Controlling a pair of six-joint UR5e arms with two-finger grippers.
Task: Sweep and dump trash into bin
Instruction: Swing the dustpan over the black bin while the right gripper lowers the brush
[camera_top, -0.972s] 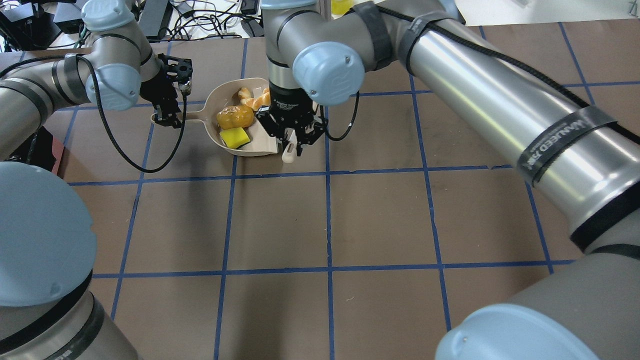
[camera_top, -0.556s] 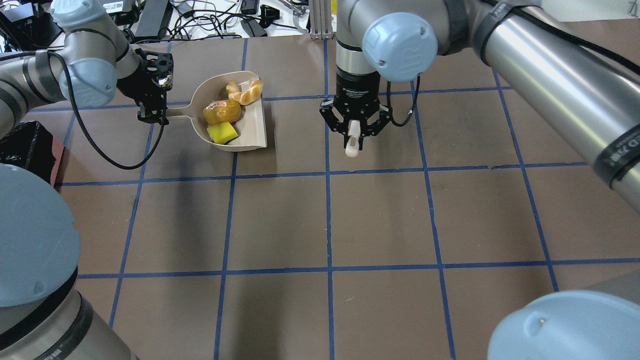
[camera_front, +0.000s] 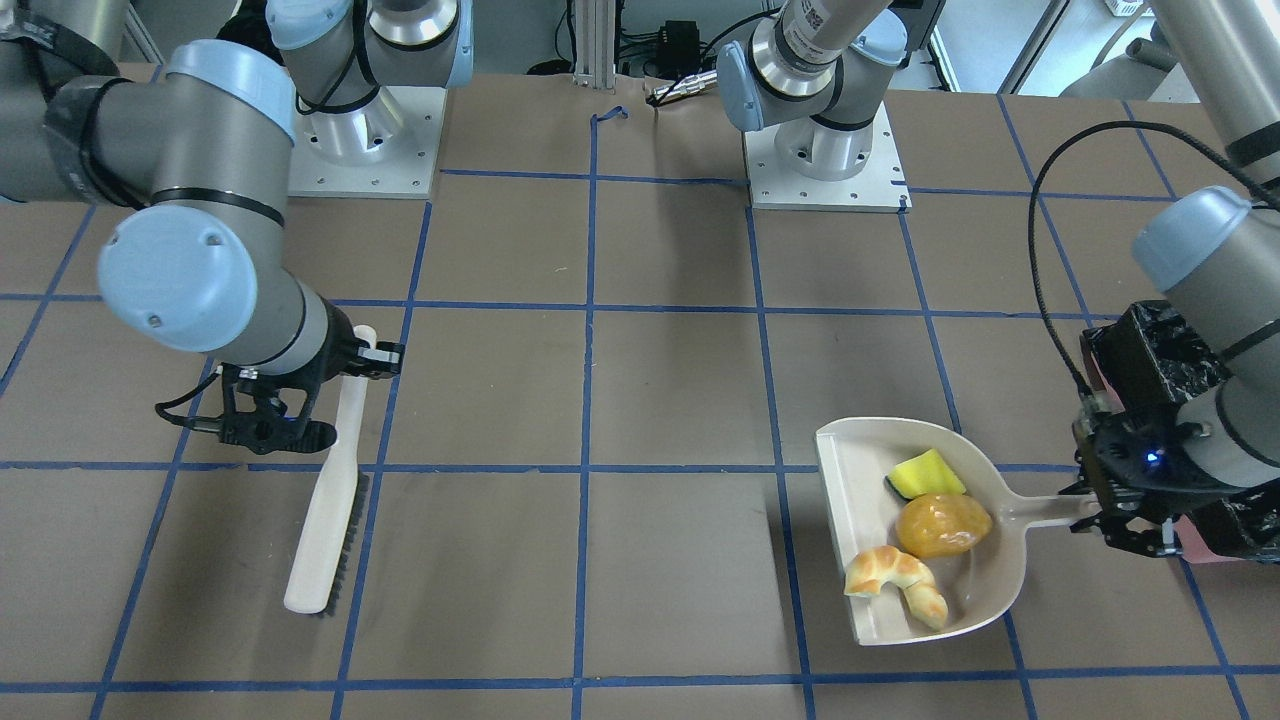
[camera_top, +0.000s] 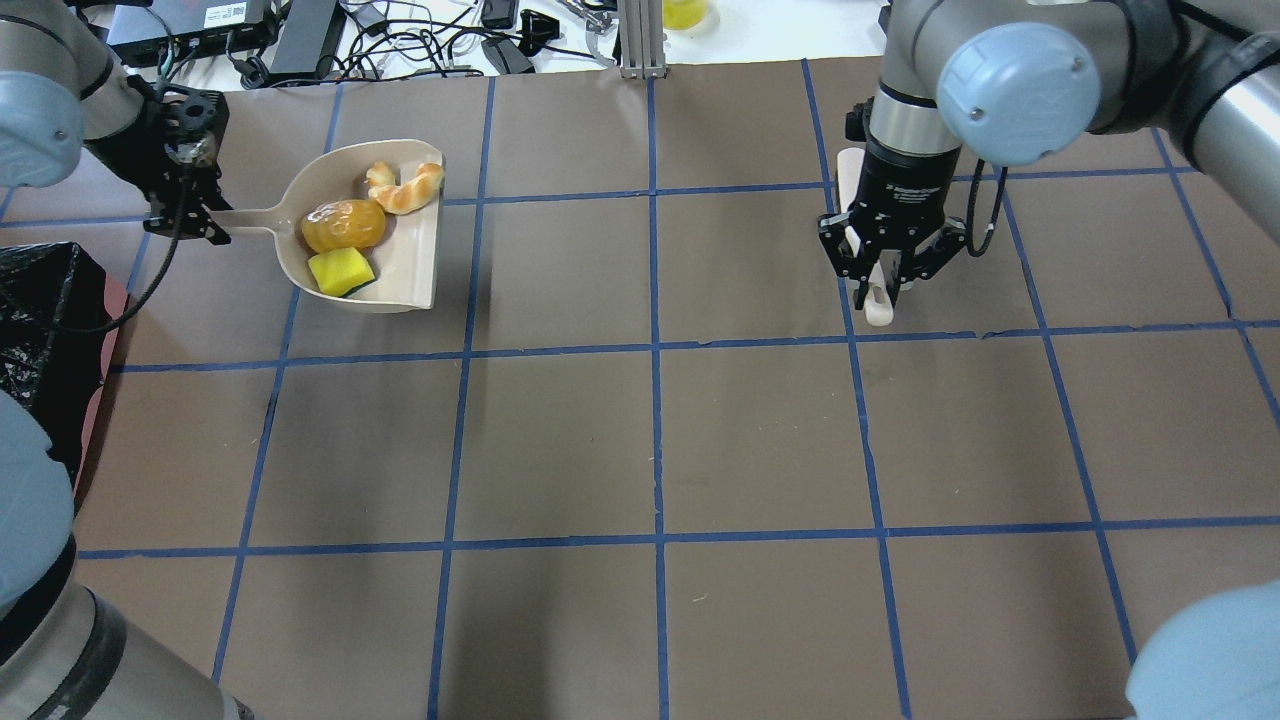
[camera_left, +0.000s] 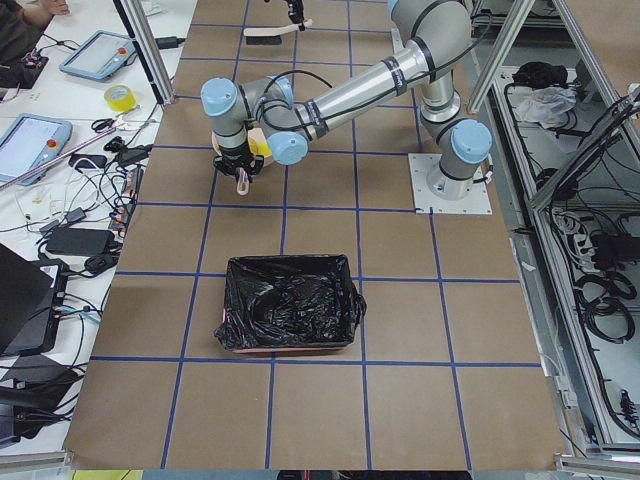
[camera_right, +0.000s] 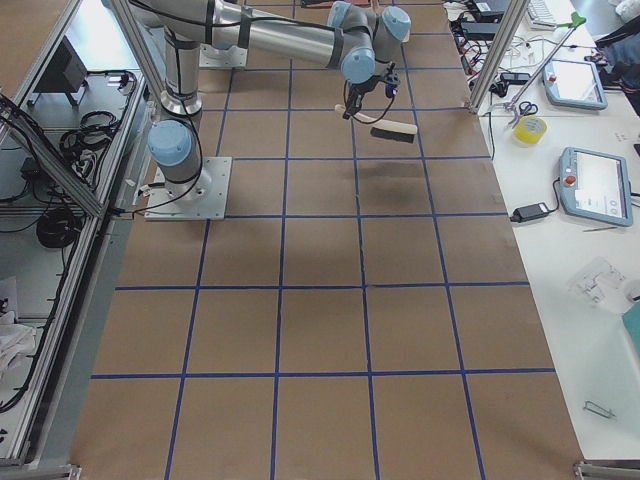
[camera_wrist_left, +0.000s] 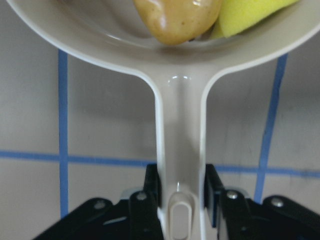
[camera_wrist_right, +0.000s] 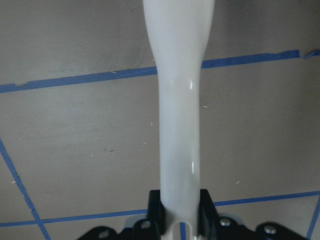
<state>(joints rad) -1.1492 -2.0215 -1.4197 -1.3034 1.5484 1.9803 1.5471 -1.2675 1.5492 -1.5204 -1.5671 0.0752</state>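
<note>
Matte brown table (camera_top: 760, 430), blue tape grid (camera_top: 655, 350). Left gripper (camera_top: 208, 222) clamped on smooth beige dustpan (camera_top: 412, 270) handle, 10 o'clock overhead; scoop holds curved pastry (camera_top: 405, 190), glossy brown lump (camera_top: 343, 225), yellow-green wedge (camera_top: 341, 271). Crinkled black-lined bin (camera_left: 285, 265) at 9 o'clock. Right gripper (camera_top: 880, 282) pinches white bristled brush (camera_front: 322, 530), 2 o'clock.

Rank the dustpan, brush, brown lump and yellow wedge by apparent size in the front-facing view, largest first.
1. dustpan
2. brush, far narrower
3. brown lump
4. yellow wedge, slightly smaller, though the lump may hide its edge
</note>
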